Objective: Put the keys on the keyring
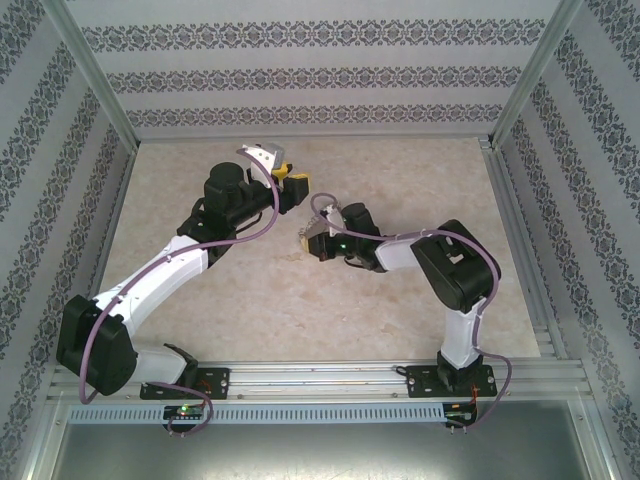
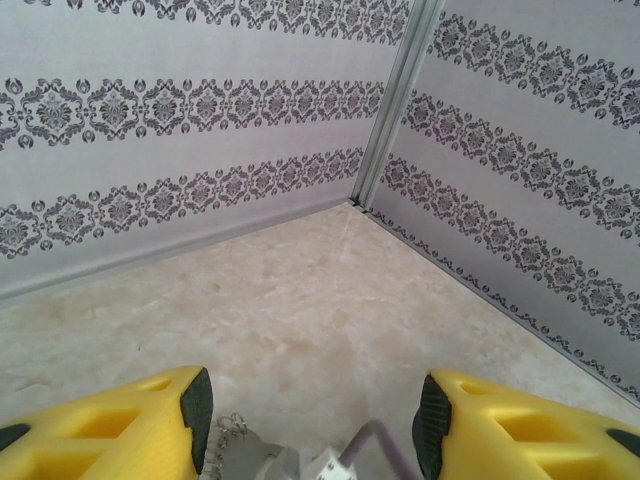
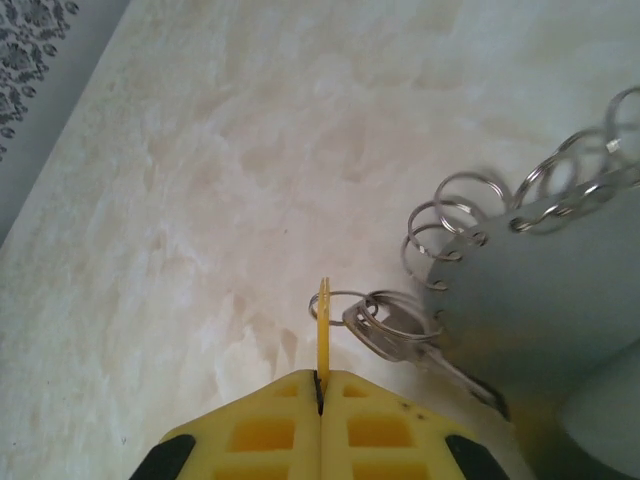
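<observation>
Okay, right tool (image 3: 320,385) first. In the right wrist view its two yellow fingers (image 3: 250,435) sit at bottom centre, pressed together and clenched on the thin yellow head (image 3: 323,305) of the key (image 3: 385,325) (head seen edge-on, poking up out of the seam). We see the key's silver part just right of the head, slanting toward the lower right, with a small wire ring looped by the head. The key sits below the centre of that frame over the pale marbled surface (image 3: 200,200). Whether it touches the surface we cannot tell.

Just right of it the keyring (image 3: 520,300) shows as a blurred grey shape on the right side of the frame, its upper-left edge fringed with a row of pale wire loops (image 3: 455,215). Key and keyring are near each other; contact unclear.

Left tool (image 2: 310,410), left wrist view: yellow fingers in the lower left and lower right corners, dark pads well apart, released, nothing gripped between them. At the bottom edge between them we see a fine chain (image 2: 232,430) and a grey piece (image 2: 275,465), too cropped to name. Beyond them, patterned walls (image 2: 150,120) meet in a corner at upper centre.

Top view: left tool (image 1: 292,180) is above frame centre, right tool (image 1: 312,240) at centre just below it, close but apart.
</observation>
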### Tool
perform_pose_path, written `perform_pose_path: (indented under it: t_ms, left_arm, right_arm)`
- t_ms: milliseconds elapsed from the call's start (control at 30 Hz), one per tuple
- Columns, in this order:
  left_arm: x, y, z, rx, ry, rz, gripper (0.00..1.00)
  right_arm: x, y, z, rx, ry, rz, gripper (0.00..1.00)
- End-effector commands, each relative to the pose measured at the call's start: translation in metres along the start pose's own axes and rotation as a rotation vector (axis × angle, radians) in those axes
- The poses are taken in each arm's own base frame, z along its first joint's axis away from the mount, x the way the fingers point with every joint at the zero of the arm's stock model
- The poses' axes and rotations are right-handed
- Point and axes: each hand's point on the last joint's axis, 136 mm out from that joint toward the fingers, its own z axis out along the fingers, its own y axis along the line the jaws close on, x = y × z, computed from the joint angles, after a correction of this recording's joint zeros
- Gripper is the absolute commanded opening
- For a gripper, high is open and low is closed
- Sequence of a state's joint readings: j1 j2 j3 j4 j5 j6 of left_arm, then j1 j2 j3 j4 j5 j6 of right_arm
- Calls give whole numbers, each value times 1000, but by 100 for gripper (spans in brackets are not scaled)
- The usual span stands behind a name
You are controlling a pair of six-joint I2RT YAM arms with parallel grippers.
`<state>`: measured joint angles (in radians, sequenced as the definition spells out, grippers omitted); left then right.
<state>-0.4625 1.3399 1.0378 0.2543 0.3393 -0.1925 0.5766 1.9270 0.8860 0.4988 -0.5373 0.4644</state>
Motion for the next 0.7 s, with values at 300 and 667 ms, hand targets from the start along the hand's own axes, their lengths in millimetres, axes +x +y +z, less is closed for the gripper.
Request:
perform_pose_path:
  t_ms: [300,667]
  left_arm:
    - [-17,-5,-9,22,-52,-21,58]
    - [-28,-9,-14,29,-80,-32,59]
  right_arm:
    - [0,40,1,-73,-23,-60,53]
    - [-35,35,-70,-44,-173,-67,71]
